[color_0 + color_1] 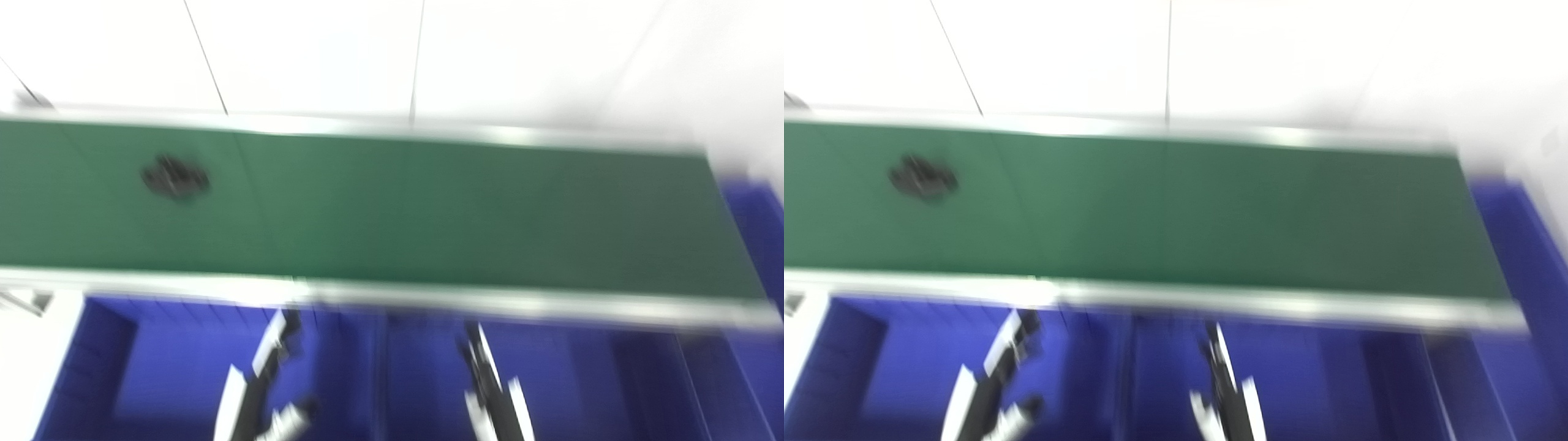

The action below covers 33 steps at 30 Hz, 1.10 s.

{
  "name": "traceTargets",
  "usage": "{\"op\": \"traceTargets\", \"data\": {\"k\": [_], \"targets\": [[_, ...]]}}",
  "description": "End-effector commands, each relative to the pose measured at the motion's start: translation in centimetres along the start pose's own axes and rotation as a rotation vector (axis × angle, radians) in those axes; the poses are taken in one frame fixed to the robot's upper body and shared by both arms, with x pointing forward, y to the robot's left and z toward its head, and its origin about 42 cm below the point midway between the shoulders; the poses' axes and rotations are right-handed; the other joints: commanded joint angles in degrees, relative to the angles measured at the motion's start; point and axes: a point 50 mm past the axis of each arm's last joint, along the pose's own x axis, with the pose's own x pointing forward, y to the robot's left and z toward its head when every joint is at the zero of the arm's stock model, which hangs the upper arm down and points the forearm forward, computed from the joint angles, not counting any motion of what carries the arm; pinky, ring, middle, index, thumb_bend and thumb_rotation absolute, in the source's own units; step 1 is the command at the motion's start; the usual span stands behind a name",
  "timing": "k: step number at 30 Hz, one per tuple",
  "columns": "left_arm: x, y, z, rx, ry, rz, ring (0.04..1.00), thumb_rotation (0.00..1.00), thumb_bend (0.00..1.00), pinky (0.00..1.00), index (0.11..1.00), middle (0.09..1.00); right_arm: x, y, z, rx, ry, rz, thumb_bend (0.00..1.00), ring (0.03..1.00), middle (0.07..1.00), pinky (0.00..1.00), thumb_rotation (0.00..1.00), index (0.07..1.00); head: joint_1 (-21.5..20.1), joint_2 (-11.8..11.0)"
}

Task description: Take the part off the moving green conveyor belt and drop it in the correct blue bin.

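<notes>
Both views are blurred by motion. A small dark part (pixel 176 177) lies on the green conveyor belt (pixel 392 214) at its left end; it also shows in the right eye view (pixel 923 178). My left hand (pixel 263 386) hangs low over a blue bin (pixel 177 373), below the belt's near rail. My right hand (pixel 490 386) hangs over the middle blue bin (pixel 551 380). Both hands are far from the part, and nothing shows in either. The blur hides how their fingers stand.
A silver rail (pixel 490 303) runs along the belt's near edge. Another blue bin (pixel 756 226) stands past the belt's right end. A white panelled wall stands behind the belt.
</notes>
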Motion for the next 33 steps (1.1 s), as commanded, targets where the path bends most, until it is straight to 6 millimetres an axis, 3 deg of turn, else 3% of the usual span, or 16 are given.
{"op": "traceTargets", "data": {"k": [1, 7, 16, 23, 26, 33], "targets": [[0.6, -0.2, 0.7, 0.002, -0.064, 0.024, 0.875, 0.87, 0.77, 0.78, 0.922, 0.912, 0.3, -0.3, 0.6, 0.011, -0.069, -0.002, 0.86, 0.966, 1.000, 1.00, 1.00, 1.000, 0.0, 0.0], [1.1, -1.2, 0.4, 0.008, -0.057, 0.021, 0.840, 0.89, 0.78, 0.70, 0.911, 0.905, 0.7, -1.7, 0.7, 0.016, -0.081, 0.003, 0.83, 0.985, 1.000, 1.00, 1.00, 1.000, 1.6, -1.2], [2.5, -3.3, 0.3, -0.055, -0.062, 0.021, 0.854, 0.86, 0.73, 0.72, 0.911, 0.913, 0.6, -3.9, 2.4, -0.001, -0.143, 0.006, 0.89, 1.000, 1.000, 1.00, 1.00, 1.000, 2.8, -1.6], [3.1, -4.3, 1.2, -0.075, -0.090, 0.026, 0.861, 0.86, 0.69, 0.73, 0.912, 0.919, 0.0, -5.0, 4.8, -0.049, -0.218, 0.008, 0.86, 1.000, 1.000, 1.00, 0.94, 1.000, 4.4, -0.9], [3.2, -4.6, 1.2, -0.085, -0.091, 0.032, 0.839, 0.87, 0.73, 0.70, 0.907, 0.906, 0.0, -5.1, 6.1, -0.108, -0.267, -0.011, 0.82, 0.995, 0.997, 1.00, 0.92, 1.000, 4.5, -0.9], [3.3, -4.7, 1.1, -0.074, -0.087, 0.020, 0.841, 0.90, 0.75, 0.71, 0.906, 0.898, 2.4, -4.6, 10.4, -0.235, -0.444, -0.097, 0.71, 1.000, 1.000, 1.00, 0.85, 1.000, 3.3, -0.9]]}}
